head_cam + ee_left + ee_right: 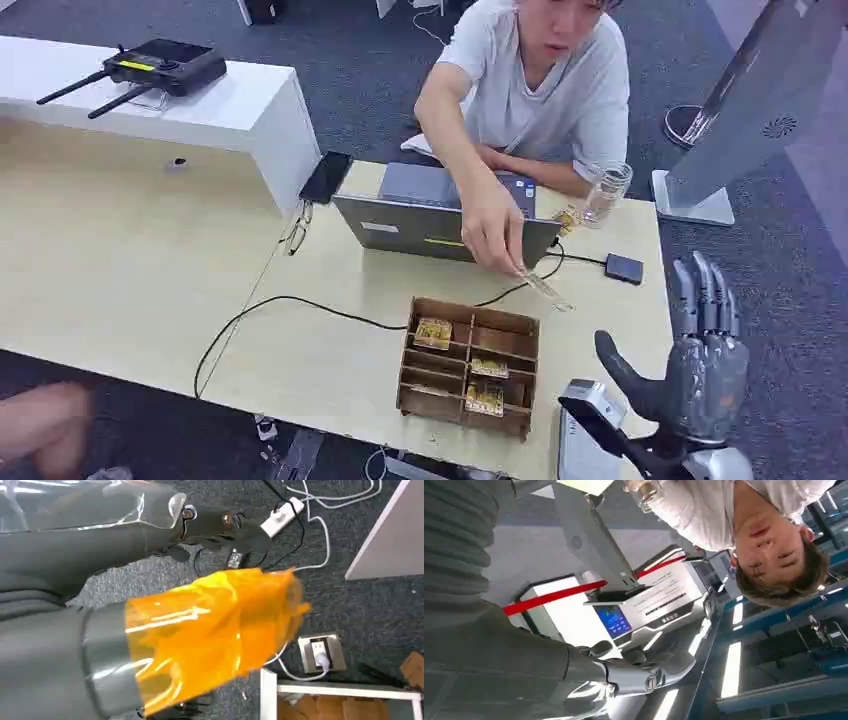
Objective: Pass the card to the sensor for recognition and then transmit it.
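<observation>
A person's hand [492, 228] reaches over the laptop and holds a thin pale card [546, 289] just above the table, past the far right corner of the wooden card box [468, 368]. The box holds several yellow cards [433, 332] in its slots. A small black sensor pad [624, 268] lies on the table at the right, on a cable. My right hand [702, 355] is raised near the table's right front corner, fingers straight up, thumb apart, holding nothing; its four fingers [644, 676] are close together. My left hand [165, 595], its thumb wrapped in orange film, hangs over the floor holding nothing.
A grey laptop [440, 225] stands open in front of the seated person [540, 80]. A glass jar [606, 192] and a black phone [326, 176] lie on the table. A black cable [290, 305] crosses the tabletop. A white shelf with a controller [165, 65] stands far left.
</observation>
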### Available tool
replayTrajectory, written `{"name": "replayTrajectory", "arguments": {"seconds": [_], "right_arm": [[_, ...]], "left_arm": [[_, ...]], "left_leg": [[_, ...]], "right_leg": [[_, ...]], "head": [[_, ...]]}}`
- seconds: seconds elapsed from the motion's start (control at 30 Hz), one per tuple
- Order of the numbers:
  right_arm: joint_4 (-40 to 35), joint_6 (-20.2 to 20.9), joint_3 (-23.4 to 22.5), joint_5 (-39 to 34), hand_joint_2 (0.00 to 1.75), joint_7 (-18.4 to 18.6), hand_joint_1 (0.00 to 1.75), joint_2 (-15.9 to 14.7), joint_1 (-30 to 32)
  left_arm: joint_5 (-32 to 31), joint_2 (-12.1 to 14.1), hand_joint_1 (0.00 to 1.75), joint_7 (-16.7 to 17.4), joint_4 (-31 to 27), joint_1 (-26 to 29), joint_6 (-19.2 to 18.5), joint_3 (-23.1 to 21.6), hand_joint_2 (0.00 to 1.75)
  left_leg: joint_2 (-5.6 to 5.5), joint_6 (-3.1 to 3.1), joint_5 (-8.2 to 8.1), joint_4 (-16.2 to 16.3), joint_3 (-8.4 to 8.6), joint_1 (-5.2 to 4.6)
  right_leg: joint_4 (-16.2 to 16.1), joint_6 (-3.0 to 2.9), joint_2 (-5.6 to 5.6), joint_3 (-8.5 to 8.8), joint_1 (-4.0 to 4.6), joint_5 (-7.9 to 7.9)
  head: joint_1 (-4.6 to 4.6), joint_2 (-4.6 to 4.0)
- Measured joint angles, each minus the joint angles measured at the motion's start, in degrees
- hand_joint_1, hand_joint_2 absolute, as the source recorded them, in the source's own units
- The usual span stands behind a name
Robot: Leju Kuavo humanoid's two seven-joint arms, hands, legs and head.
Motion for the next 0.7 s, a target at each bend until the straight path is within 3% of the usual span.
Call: {"name": "replayTrajectory", "arguments": {"seconds": [0.7], "right_arm": [[4.11,2.45,2.91,-1.81,1.75,2.95,0.0,0.0,-5.13]], "left_arm": [[-0.72,0.0,0.0,1.12,0.0,-0.08,-0.57,-2.23,0.0]], "left_leg": [[-0.03,0.01,0.0,0.0,-0.06,0.0]], "right_leg": [[0.0,0.01,-0.03,-0.02,0.0,-0.02]], "head": [[0.0,0.0]]}}
